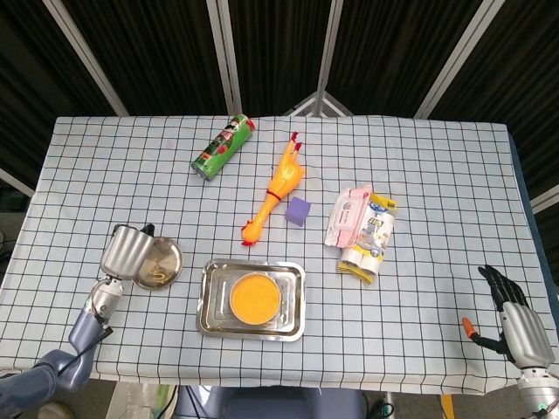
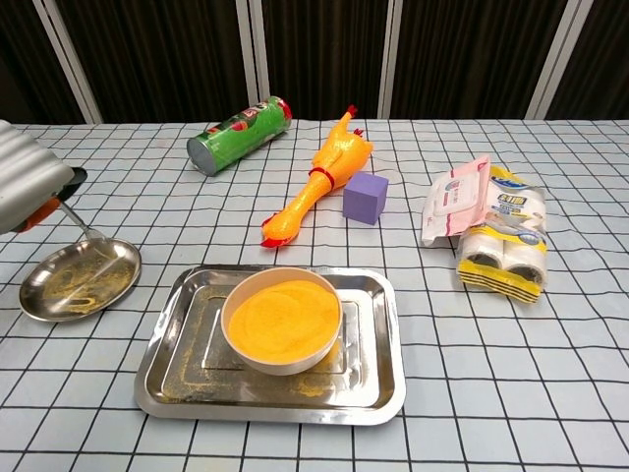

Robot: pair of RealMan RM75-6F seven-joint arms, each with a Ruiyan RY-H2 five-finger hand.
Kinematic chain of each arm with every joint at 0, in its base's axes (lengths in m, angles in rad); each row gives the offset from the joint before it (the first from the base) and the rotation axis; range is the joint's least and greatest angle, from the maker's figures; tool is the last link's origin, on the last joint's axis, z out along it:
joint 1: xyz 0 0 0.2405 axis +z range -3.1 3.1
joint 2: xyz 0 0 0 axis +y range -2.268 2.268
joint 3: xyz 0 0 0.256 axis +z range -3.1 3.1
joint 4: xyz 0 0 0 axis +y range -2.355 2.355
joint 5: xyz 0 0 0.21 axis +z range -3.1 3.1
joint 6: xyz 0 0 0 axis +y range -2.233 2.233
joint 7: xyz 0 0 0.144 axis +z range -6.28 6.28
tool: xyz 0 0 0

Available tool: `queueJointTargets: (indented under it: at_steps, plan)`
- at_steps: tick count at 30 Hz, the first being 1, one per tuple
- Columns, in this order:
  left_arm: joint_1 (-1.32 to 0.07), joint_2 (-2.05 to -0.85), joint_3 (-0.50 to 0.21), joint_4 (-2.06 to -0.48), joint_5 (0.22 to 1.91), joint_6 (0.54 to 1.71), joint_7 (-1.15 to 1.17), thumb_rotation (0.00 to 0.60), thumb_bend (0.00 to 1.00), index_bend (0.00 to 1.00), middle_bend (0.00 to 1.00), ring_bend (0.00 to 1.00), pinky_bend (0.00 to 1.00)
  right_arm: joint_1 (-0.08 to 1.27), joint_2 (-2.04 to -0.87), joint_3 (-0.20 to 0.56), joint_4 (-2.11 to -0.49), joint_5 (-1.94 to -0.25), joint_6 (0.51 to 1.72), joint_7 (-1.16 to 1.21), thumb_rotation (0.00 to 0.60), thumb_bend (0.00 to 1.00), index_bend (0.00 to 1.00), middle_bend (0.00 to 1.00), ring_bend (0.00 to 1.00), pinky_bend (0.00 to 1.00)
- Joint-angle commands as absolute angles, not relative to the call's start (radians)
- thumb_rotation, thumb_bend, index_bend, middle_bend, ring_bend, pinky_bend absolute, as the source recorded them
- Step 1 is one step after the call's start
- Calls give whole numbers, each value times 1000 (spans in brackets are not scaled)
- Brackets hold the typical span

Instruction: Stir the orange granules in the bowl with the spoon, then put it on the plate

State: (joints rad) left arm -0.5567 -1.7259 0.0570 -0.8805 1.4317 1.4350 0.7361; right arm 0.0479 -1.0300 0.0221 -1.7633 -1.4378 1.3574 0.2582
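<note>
My left hand (image 1: 125, 252) (image 2: 28, 185) grips the metal spoon (image 2: 83, 228) at the table's left side. The spoon slants down and its tip touches the small round steel plate (image 2: 57, 296) (image 1: 171, 263), which is dusted with orange granules. From above, the hand hides most of the spoon. The white bowl (image 2: 280, 363), full of orange granules (image 2: 283, 317) (image 1: 255, 297), stands in the steel tray (image 2: 384, 391) (image 1: 297, 304) at the front centre, right of the plate. My right hand (image 1: 514, 319) hangs off the table's front right corner, fingers apart and empty.
Across the middle of the table lie a green chip can (image 1: 223, 147), a yellow rubber chicken (image 1: 278, 187), a purple cube (image 1: 300, 210), a pink wipes pack (image 1: 348, 213) and a pack of tissue rolls (image 1: 372, 239). Granules are scattered on the tray floor.
</note>
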Motion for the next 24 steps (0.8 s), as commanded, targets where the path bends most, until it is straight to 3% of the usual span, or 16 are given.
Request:
queueJointTargets:
  at_steps: [1,10,24]
  plan:
    - [-537,-1764,74,-805,1474,1455,692,600,725,805,1000,1000,991,48,-1030,22,-1764,-1438,1357,256,600,404,0,0,0,0]
    - [-512,-1817,70,-670,1517,1467,613,600,708,766,1000,1000,991,49,-1032,23,-1764,-1432,1356,250,600,405,0,0,0,0]
    - [-471,-1841,61,-570,1560,1504,524,600,543,559,990,999,991,48,-1032,24,-1766,-1431,1357,249,600,404,0,0,0,0]
